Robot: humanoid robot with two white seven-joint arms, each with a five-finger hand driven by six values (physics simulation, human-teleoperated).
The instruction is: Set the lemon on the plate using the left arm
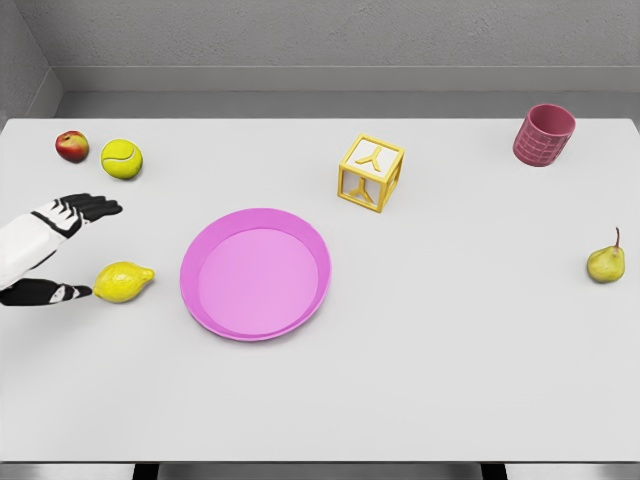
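I see the lemon (123, 282) lying on the table (450, 370) just left of the pink plate (255, 273), not on it. My left hand (50, 250) brackets it from the left, fingers (95, 208) spread wide and holding nothing; the thumb tip nearly touches the lemon. Farther out: tennis ball (121, 158), apple (71, 146), yellow block (370, 172) with a "Y", cup (543, 135), pear (605, 262).

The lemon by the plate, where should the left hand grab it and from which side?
Grip the lemon around its fat middle, coming from the left, where the open left hand already brackets it. Its pointed tip faces right toward the plate, so the ends would likely slip; the rounded belly gives fingers and thumb opposing surfaces.
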